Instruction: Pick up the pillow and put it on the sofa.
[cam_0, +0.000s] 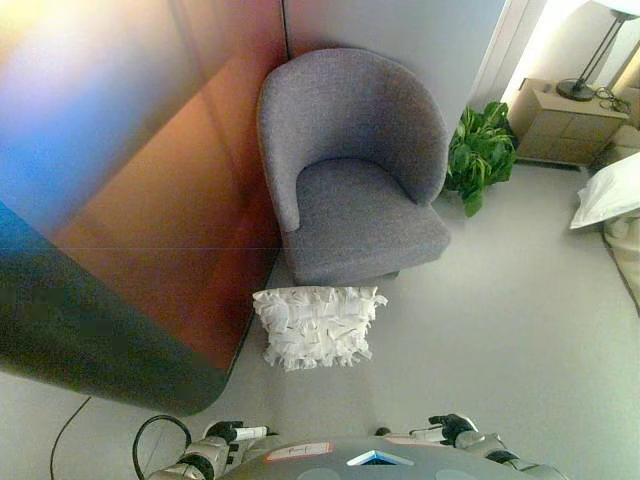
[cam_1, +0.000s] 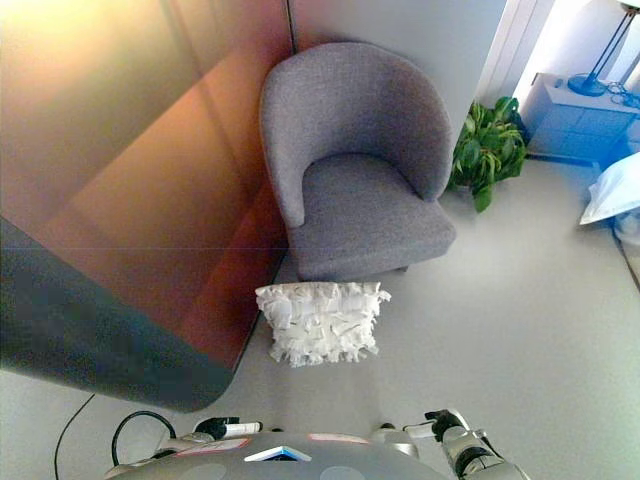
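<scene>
Pillow (cam_0: 319, 326) lies on floor, touching sofa (cam_0: 352, 170) front. My left hand (cam_0: 232, 436) and right hand (cam_0: 452, 428) low, near body, holding nothing; finger state I cannot tell. Reach not begun.

No readable text, labels or signs anywhere, except a small label on the front of my own body

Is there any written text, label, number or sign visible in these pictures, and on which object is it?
Only a small label with faint writing, on the front of the robot's own body.
The white ruffled pillow on the floor, the grey armchair, the potted plant and the nightstand with its lamp show no print.
</scene>
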